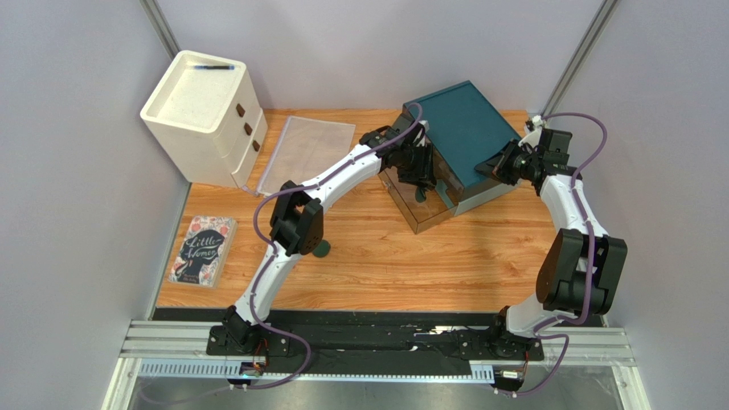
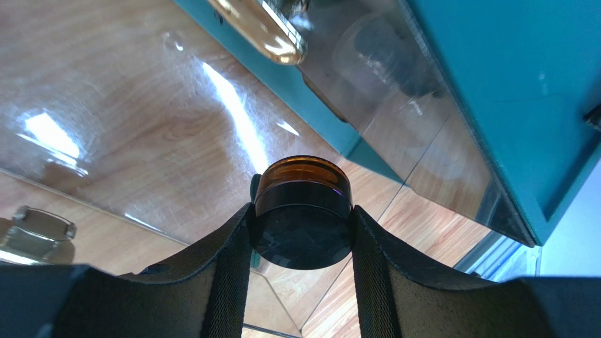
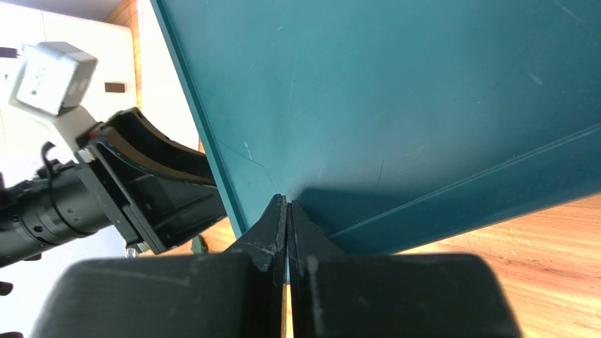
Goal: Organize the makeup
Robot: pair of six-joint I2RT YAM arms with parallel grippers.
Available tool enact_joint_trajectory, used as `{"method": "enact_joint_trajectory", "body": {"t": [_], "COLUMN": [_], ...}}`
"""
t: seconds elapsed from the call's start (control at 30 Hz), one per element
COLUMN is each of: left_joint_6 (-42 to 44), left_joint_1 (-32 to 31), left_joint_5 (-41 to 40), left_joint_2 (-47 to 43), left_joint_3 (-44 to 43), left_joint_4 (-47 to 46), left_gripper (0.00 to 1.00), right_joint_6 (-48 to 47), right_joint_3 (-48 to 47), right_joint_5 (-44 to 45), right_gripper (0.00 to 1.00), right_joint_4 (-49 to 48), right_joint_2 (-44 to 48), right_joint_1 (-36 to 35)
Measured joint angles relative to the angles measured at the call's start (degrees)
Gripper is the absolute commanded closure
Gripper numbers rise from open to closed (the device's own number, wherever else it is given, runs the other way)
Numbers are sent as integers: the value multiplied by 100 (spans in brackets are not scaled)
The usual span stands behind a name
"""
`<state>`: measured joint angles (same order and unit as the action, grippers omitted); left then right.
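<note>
On the left, the left gripper (image 2: 302,209) is gripping a small round jar (image 2: 303,243), amber-bodied with a black cap. Its fingers are standing about half open and pressing on the jar's two sides. The hold is sitting near the fingertips on a smooth curved wall, so the jar is at risk of slipping or twisting out if the arm jolts or brushes the clear drawer (image 1: 419,212) it is reaching into.

Further right, the right gripper (image 3: 287,204) is fully closed with nothing between its fingers. Its tips are pushing against the top of the teal drawer box near a corner, apparently holding it steady. That contact is looking thin: should the tips slide off, the drawer box could shift.

The jar is sitting right between the left fingertips, cap towards the wrist camera, just above the drawer's floor. A dark green puff (image 1: 323,249) is lying on the table (image 1: 385,265) well back from both grippers, half hidden under the left arm's elbow.
</note>
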<state>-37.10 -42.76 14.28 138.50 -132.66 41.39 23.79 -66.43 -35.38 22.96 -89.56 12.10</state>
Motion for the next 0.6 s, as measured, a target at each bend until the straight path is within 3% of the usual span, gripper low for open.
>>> {"method": "enact_joint_trajectory", "body": {"t": [0.17, 0.23, 0.6], "left_joint_6": [-37, -28, 59], "left_joint_1": [-7, -7, -2], "left_joint_5": [50, 46, 68], "left_joint_2": [7, 7, 4], "left_joint_3": [129, 153, 162], "left_joint_4": [-4, 4, -7], "left_gripper": [48, 40, 27], "right_joint_6": [-2, 0, 2], "right_joint_3": [-17, -26, -37], "right_joint_5": [-7, -9, -24], "right_gripper": [100, 100, 100], "right_joint_4": [13, 20, 22], "right_joint_2": [-13, -17, -42], "right_joint_1": [0, 0, 0]}}
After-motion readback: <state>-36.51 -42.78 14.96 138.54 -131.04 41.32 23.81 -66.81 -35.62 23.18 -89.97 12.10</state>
